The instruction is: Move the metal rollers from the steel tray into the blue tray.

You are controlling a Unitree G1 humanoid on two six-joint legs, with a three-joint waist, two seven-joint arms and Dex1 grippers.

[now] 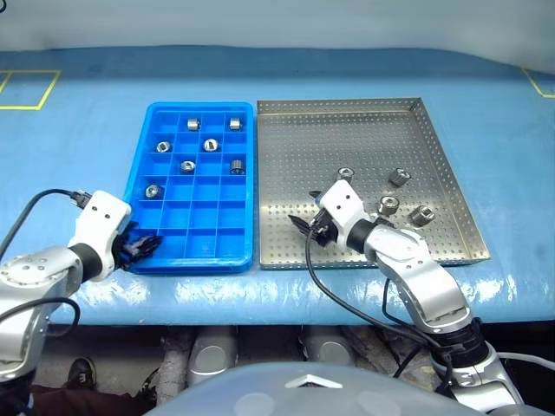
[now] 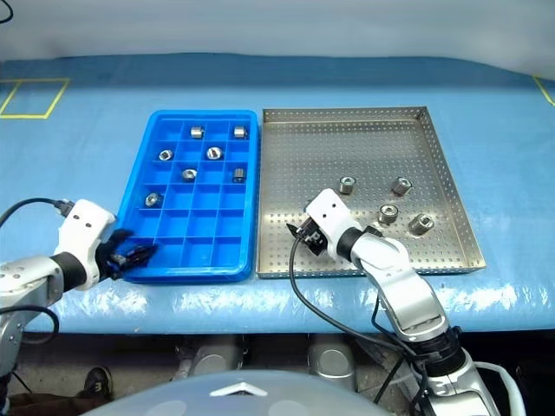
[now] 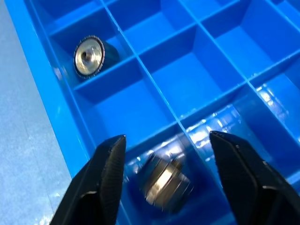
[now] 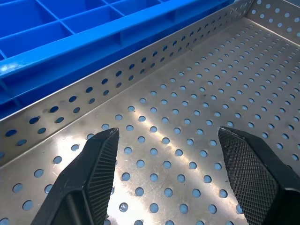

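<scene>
Left black two-finger gripper point(image 3: 164, 154) at near-left corner of bright blue gridded plastic tray point(image 1: 178, 256), fingers apart, blurred shiny silver roller point(image 3: 164, 185) between them in a near compartment, not clamped. Right black two-finger gripper point(image 4: 164, 154) over near-left part of flat perforated silver steel tray point(image 1: 451, 256), fingers spread wide, empty, just beside rim that abutted blue tray. Bare perforated floor under and ahead of right gripper. Further back on steel tray: four metal rollers point(image 1: 388, 205), grouped toward right, well apart from far rim. In blue tray: seven more rollers point(image 1: 187, 165) in middle and far compartments, near rows mostly free. Trays side by side on blue tabletop point(image 1: 78, 139).
</scene>
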